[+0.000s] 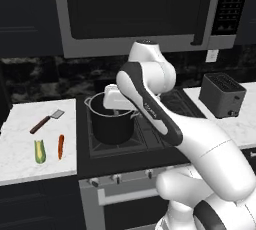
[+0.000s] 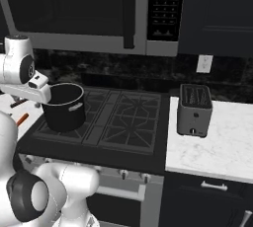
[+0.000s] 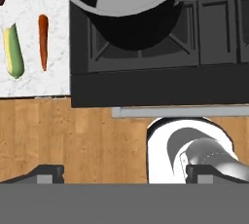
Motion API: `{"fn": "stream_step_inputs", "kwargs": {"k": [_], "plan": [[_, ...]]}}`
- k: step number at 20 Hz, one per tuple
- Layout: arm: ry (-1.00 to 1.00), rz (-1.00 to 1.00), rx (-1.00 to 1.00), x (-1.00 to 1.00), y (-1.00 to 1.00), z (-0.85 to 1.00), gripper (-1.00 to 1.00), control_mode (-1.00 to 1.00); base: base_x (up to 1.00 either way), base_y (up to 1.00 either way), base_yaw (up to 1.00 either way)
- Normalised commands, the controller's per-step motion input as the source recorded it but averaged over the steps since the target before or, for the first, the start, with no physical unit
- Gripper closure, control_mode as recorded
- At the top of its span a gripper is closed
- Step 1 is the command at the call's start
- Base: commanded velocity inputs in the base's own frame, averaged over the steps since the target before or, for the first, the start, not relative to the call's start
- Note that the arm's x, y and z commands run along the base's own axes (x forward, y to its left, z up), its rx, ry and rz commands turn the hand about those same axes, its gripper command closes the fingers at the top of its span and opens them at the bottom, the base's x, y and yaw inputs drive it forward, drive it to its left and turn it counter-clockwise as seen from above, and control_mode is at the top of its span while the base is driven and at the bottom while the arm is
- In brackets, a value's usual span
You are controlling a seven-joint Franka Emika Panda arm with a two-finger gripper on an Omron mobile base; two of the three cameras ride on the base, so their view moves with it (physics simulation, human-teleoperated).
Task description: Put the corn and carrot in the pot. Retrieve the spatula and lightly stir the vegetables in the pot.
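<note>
Released gripper [image 3: 124, 172] above floor (corn [image 3: 13, 51], carrot [image 3: 43, 40] at 10 o'clock): reaching across risks clipping the pot [image 3: 131, 13].

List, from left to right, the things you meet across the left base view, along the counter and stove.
Brown-handled spatula with grey metal blade → yellow-green corn cob → thin orange carrot → dark grey cylindrical pot → dark boxy toaster.

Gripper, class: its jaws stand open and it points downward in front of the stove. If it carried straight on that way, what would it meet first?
Judging from the hand view, the gripper aims down past the stove's front edge, so probably the wooden floor or the robot's own base. Depth is unclear. The pot sits off that line.
</note>
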Motion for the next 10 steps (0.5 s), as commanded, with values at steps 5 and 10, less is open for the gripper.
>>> {"fn": "stream_step_inputs", "kwargs": {"k": [5, 10], "plan": [[0.0, 0.0, 0.0, 0.0, 0.0, 0.0, -1.0, 1.0, -0.17, 0.65, 0.05], [0.0, 0.0, 0.0, 0.0, 0.0, 0.0, -1.0, 1.0, 0.02, 0.66, 0.04]]}}
